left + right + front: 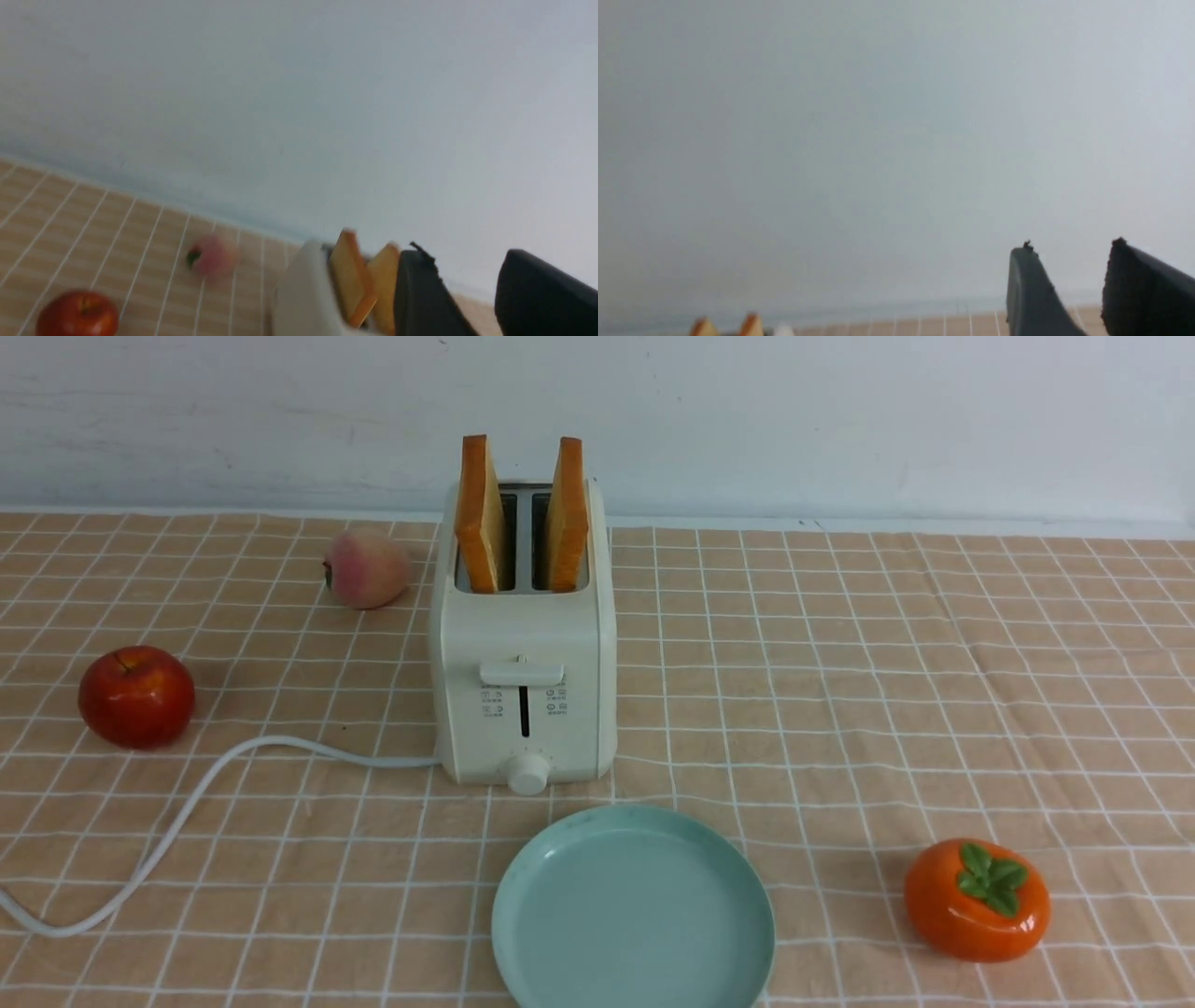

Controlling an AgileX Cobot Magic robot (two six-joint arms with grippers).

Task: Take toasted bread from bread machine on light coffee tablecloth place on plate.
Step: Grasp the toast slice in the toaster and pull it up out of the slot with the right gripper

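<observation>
Toasted bread (pixel 482 518): two thick square slices, upright in the two slots of one bread machine (pixel 523 663), tops tilted slightly apart, lower halves hidden inside. One plate (pixel 635 915), round, shallow, mint-blue, glossy, just in front of the machine on the light coffee tablecloth (pixel 840 663); near rim cut off by the picture's edge. One white cord (pixel 271 741), curling away to the left and out of frame. Three fruits: one shiny red apple (pixel 136 696), one peach (pixel 366 568) beside the machine, one orange persimmon (pixel 977 899) with green leaves. Cloth slightly wrinkled, gridded in thin white lines. Machine boxy, cream-white, smooth, with slide lever and round knob. Two claws, visible in wrist views only, both blurred: left gripper (pixel 467 254) spread, nothing between its dark fingers; right gripper (pixel 1071 247) likewise spread and holding nothing, with only the crust tips in its view.
</observation>
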